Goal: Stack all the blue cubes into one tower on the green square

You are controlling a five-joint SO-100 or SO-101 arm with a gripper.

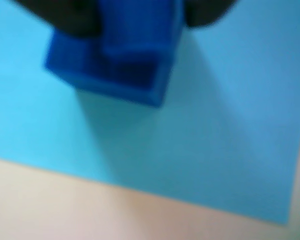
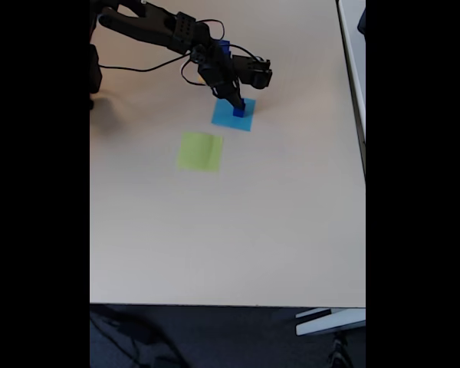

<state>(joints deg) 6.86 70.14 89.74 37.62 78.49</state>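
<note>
Wrist view, blurred: a dark-blue cube (image 1: 110, 65) is seen close under the camera, with a smaller blue cube (image 1: 135, 25) seemingly stacked on it, both resting on a flat light-blue square (image 1: 205, 150) laid on the pale table (image 1: 90, 210). Dark fingers (image 1: 65, 17) of the gripper (image 1: 135, 15) are pictured on either side of the upper block; whether it is actually clamped cannot be told through the blur.

From the fixed view, the table edge is shown nearest, then the green square (image 2: 200, 151) lying bare in mid-table. Just beyond it and slightly to the right, the light-blue square is seen with the blue cubes (image 2: 238, 111) on it, under the lowered gripper. The black arm (image 2: 169, 31) is stretched in from the far left corner.
</note>
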